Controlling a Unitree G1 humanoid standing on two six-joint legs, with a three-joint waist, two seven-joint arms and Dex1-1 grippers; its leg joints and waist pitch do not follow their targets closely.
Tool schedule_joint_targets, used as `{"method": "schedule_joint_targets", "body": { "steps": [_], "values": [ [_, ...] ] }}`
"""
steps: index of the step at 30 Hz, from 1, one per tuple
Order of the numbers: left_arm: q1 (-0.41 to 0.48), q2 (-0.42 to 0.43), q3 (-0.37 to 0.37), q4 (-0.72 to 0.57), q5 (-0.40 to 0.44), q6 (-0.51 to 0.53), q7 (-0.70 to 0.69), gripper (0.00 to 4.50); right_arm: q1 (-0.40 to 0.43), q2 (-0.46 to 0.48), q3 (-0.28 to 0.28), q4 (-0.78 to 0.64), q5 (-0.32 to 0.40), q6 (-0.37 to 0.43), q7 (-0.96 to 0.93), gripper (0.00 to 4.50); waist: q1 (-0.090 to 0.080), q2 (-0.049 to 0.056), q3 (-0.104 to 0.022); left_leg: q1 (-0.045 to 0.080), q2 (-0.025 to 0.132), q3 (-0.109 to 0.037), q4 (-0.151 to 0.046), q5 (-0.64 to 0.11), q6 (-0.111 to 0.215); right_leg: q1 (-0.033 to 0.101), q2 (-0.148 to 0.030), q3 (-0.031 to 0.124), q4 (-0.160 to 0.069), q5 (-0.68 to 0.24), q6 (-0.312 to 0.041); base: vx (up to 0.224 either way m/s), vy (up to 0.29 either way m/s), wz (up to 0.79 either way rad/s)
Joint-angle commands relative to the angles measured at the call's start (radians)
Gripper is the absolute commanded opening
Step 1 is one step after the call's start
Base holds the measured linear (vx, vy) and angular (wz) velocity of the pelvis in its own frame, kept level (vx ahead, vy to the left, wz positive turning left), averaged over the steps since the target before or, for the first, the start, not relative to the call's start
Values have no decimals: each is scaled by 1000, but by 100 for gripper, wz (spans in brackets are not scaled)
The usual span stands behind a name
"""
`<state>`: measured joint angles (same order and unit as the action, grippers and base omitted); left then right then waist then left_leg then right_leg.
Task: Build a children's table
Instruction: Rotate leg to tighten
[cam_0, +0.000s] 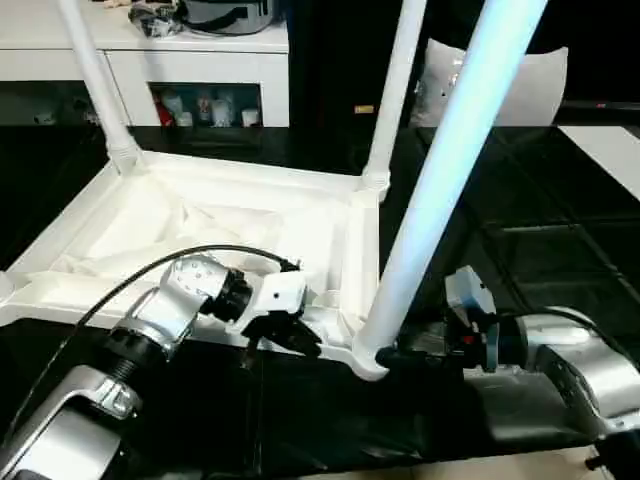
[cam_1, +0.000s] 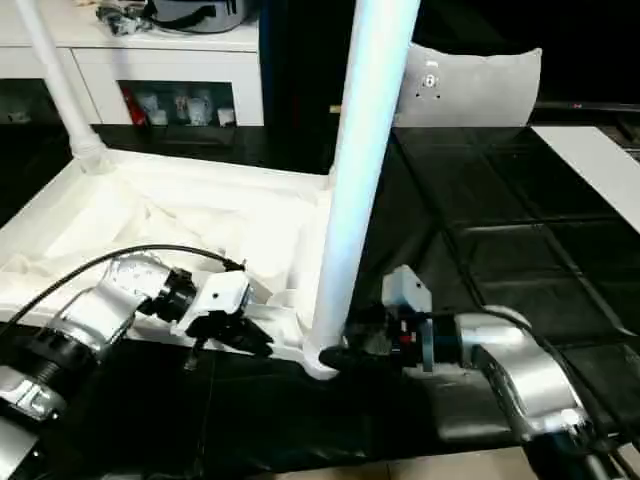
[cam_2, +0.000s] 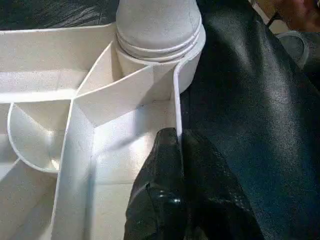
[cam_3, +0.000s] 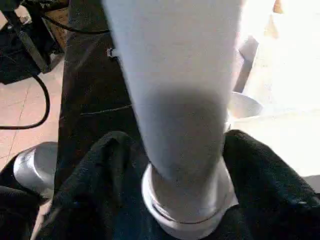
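The white tabletop (cam_0: 200, 230) lies upside down on the black table, ribs up. Two white legs stand in its far corner sockets, one at far left (cam_0: 95, 80) and one at far right (cam_0: 395, 90). A third leg (cam_0: 440, 180) rises tilted from the near right corner socket (cam_2: 160, 40). My right gripper (cam_0: 395, 355) reaches in from the right, its black fingers (cam_3: 100, 165) closed against both sides of that leg's base. My left gripper (cam_2: 179, 137) is shut on the tabletop's thin side rim, just beside the same corner.
A white cabinet (cam_0: 200, 60) with glass doors stands behind the table. A grey-white panel (cam_1: 470, 90) leans at the back right. A black cable (cam_0: 150, 270) arcs over my left forearm. Bare black table surface (cam_0: 520, 260) lies to the right.
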<state>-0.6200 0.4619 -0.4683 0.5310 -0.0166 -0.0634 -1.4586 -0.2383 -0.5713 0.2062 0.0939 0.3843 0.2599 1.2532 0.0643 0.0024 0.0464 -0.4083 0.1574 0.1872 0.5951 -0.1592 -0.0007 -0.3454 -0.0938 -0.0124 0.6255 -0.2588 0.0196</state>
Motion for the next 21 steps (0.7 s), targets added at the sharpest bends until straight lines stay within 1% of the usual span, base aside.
{"method": "schedule_joint_targets", "body": {
  "steps": [1, 3, 5, 8, 11, 12, 13, 17, 20, 21],
  "values": [
    [-6, 2, -40, 0, 35, -18, -43, 0, -18, -3, 8, 15, -11, -10, 12, 283, -3, -7, -61, 43, 75, -22, -73, -211, 49, 8, -56, 17, -63, 28, -302, 0, 0, 0],
    [-3, 5, -39, -5, 35, -18, -47, 0, -26, 3, 11, 24, -14, -11, 11, 257, -3, -6, -61, 43, 75, -21, -74, -209, 51, 7, -55, 17, -64, 27, -301, 0, 0, 0],
    [0, 8, -40, -8, 35, -18, -49, 0, -30, 8, 14, 28, -16, -11, 13, 252, -4, -7, -60, 43, 75, -20, -74, -215, 50, 6, -56, 17, -64, 15, -301, 0, 0, 0],
    [2, 12, -40, -8, 35, -18, -50, 0, -33, 16, 20, 28, -17, -11, 19, 214, -3, -7, -60, 42, 76, -18, -74, -215, 47, 6, -56, 18, -65, 4, -296, 0, 0, 0],
    [2, 11, -37, -4, 37, -16, -47, 0, -31, 21, 23, 28, -21, -14, 20, 201, -3, -7, -59, 43, 77, -15, -75, -225, 36, 4, -55, 18, -66, -12, -289, 0, 0, 0],
    [4, 12, -36, -3, 37, -14, -45, 0, -28, 23, 25, 22, -22, -14, 18, 195, -2, -3, -59, 44, 77, -15, -75, -228, 33, 3, -56, 18, -67, -15, -288, 0, 0, 0],
    [5, 13, -35, -3, 37, -13, -44, 0, -26, 24, 27, 18, -23, -13, 17, 192, -4, -5, -58, 44, 77, -15, -76, -236, 28, 3, -55, 19, -68, -24, -286, 0, 0, 0],
    [12, 15, -34, -10, 36, -1, -41, 0, -18, 26, 32, 2, -21, -4, 16, 190, -4, -3, -58, 45, 78, -15, -78, -249, 16, 2, -54, 20, -69, -36, -282, 0, 0, 0],
    [17, 8, -25, -18, 31, 29, -20, 0, -9, 26, 28, -8, -21, 9, 4, 190, -5, -3, -57, 46, 79, -15, -79, -254, 13, 1, -54, 20, -69, -36, -284, 0, 0, 0],
    [19, 3, -18, -27, 31, 58, 2, 0, -1, 29, 24, -18, -18, 23, -10, 189, -5, -2, -57, 46, 78, -14, -80, -257, 12, 1, -53, 20, -69, -38, -284, 0, 0, 0]
  ]
}}
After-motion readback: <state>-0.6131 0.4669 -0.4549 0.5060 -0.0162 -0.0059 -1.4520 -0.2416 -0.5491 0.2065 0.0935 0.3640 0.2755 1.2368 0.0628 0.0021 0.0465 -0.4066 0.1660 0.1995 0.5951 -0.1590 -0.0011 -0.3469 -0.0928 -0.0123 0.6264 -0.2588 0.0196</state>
